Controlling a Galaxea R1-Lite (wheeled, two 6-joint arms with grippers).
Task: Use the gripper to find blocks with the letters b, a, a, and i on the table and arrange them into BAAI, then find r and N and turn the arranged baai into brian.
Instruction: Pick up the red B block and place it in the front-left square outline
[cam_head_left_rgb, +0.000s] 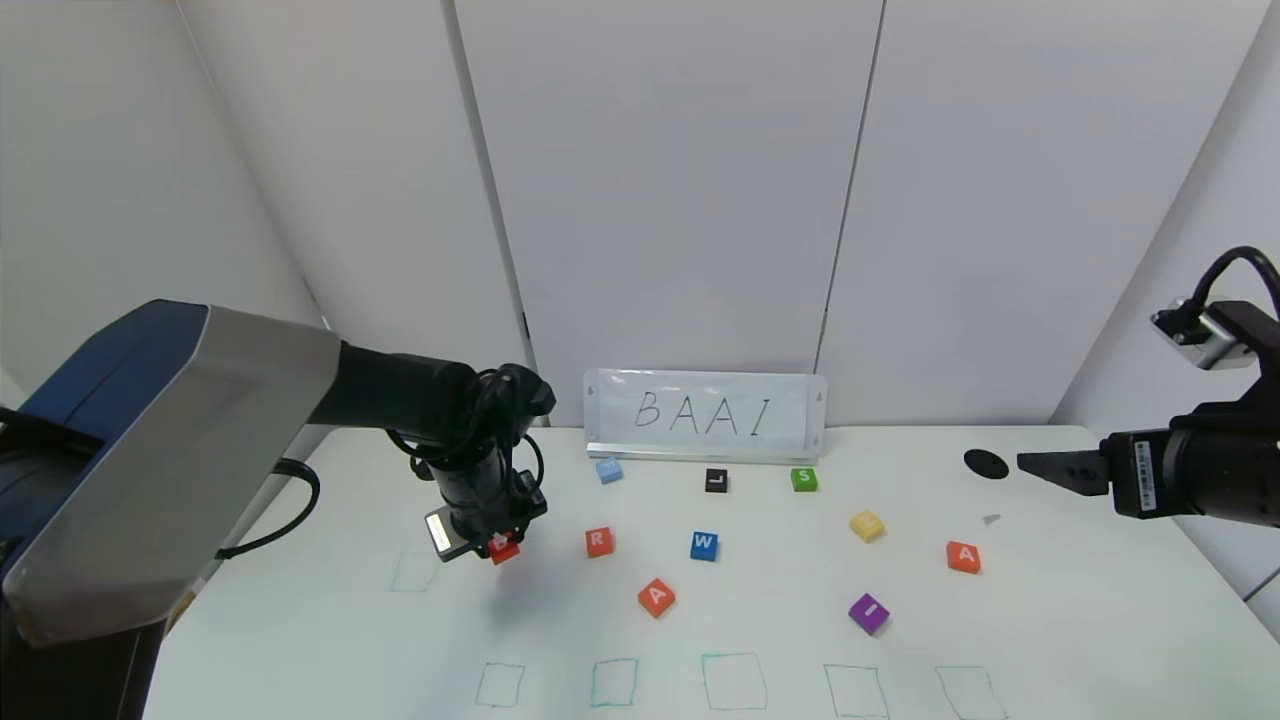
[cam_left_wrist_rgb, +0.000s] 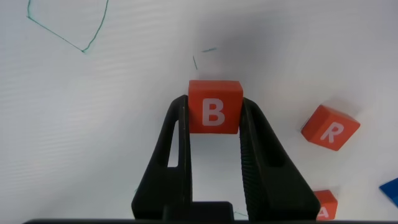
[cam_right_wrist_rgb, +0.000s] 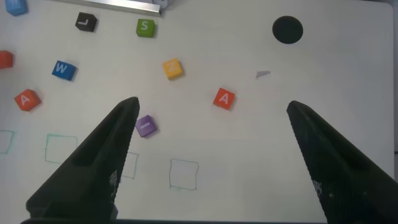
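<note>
Left of the small orange-red square R block (cam_head_left_rgb: 598, 542), our left gripper (cam_head_left_rgb: 502, 546) clamps the orange-red square B block (cam_left_wrist_rgb: 214, 107) above the white worktop (cam_head_left_rgb: 1050, 640), our right gripper (cam_right_wrist_rgb: 211, 134) spread wide.

Pale grey wall panels (cam_head_left_rgb: 660, 180) filled the upper frame, split by thin vertical seams (two dark, slightly slanted). Light fell evenly and softly. At centre, a white sign (cam_head_left_rgb: 705, 414) leaned against the wall.

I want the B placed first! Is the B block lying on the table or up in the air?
Up in the air. The left gripper is shut on the B block, which casts a shadow on the table below.
</note>
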